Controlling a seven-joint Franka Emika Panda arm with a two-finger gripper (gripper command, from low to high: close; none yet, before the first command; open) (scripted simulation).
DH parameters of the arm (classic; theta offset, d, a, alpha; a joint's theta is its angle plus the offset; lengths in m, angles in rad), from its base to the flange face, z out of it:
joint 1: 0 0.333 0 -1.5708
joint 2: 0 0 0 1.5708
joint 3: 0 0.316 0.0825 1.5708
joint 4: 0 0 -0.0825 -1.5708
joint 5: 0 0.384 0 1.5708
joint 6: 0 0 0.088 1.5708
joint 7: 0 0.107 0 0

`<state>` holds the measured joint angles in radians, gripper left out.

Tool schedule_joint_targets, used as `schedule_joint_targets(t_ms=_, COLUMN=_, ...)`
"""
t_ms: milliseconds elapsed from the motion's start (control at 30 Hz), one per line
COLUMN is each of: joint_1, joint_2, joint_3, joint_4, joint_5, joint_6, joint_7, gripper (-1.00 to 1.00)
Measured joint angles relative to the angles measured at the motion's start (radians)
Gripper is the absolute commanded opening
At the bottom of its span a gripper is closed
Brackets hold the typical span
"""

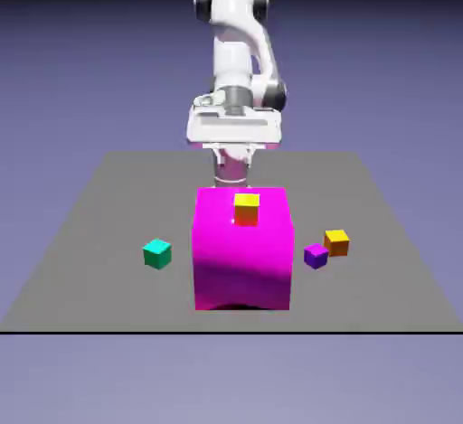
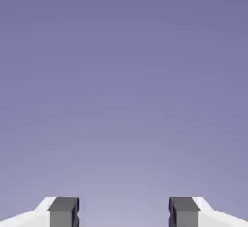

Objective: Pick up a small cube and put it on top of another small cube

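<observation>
The empty two-finger gripper [image 2: 124,212] hung wide open above a smooth, glossy magenta block [image 1: 242,259] and a small teal-green cube [image 1: 157,254].

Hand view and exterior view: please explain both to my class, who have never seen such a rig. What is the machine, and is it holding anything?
The machine is a white robot arm in a computer simulation. The exterior view comes from a fixed camera facing it across the grey table. There, a big magenta block has a small yellow cube on top. A teal-green cube lies to its left in the picture; a purple cube and an orange cube lie to its right. The hand view looks out along the jaws: they stand apart at the bottom edge, with only plain backdrop between them. Nothing is held.
</observation>
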<state>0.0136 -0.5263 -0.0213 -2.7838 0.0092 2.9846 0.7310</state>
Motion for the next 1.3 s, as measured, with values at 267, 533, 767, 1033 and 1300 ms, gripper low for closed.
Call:
schedule_joint_targets(t_ms=267, joint_1=0.046, joint_2=0.290, joint_3=-0.177, joint_4=0.212, joint_5=0.048, joint_6=-0.281, joint_7=-0.007, gripper=0.00)
schedule_joint_targets(t_ms=533, joint_1=0.091, joint_2=0.580, joint_3=-0.356, joint_4=0.425, joint_5=0.095, joint_6=-0.558, joint_7=-0.010, gripper=0.00)
schedule_joint_targets(t_ms=767, joint_1=0.119, joint_2=0.830, joint_3=-0.499, joint_4=0.599, joint_5=0.138, joint_6=-0.814, joint_7=-0.030, gripper=0.00)
schedule_joint_targets(t_ms=1033, joint_1=0.056, joint_2=1.086, joint_3=-0.584, joint_4=0.723, joint_5=0.194, joint_6=-1.162, joint_7=-0.142, gripper=0.00)
schedule_joint_targets(t_ms=1300, joint_1=-0.022, joint_2=1.217, joint_3=-0.581, joint_4=0.718, joint_5=0.239, joint_6=-1.328, joint_7=-0.250, gripper=0.00)
